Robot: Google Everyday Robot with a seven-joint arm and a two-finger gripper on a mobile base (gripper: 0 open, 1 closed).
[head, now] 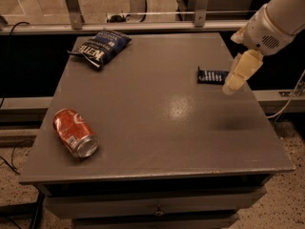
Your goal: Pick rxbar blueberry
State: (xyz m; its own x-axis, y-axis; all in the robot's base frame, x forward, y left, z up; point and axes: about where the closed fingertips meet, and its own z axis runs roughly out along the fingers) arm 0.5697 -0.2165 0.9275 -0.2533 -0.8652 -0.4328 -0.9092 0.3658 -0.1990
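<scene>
Item 1. Table [157, 128]: grey, flat top with a dull sheen near its middle; a drawer front [157, 206] shows beneath the front edge.

Item 2. Rxbar blueberry [209, 75]: small flat dark navy wrapper with rows of pale print, lying flat on the table near the right edge, towards the far side. Its right end is hidden behind the gripper.

Item 3. Gripper [233, 82]: cream-coloured, hanging from the white arm [276, 20] that enters from the upper right. It hangs at the right end of the bar, its tip overlapping that end as seen from the camera. It does not touch the bar, and it is fully open. The bar lies on the table, not lifted.

Item 4. Chip bag [100, 47]: crinkled dark blue, marked "Kettle", at the far left corner of the table, well apart from the bar.

Item 5. Can [75, 132]: red, on its side near the front left, open end facing the front.

Item 6. Metal rail [143, 26]: runs along behind the table's far edge.
</scene>
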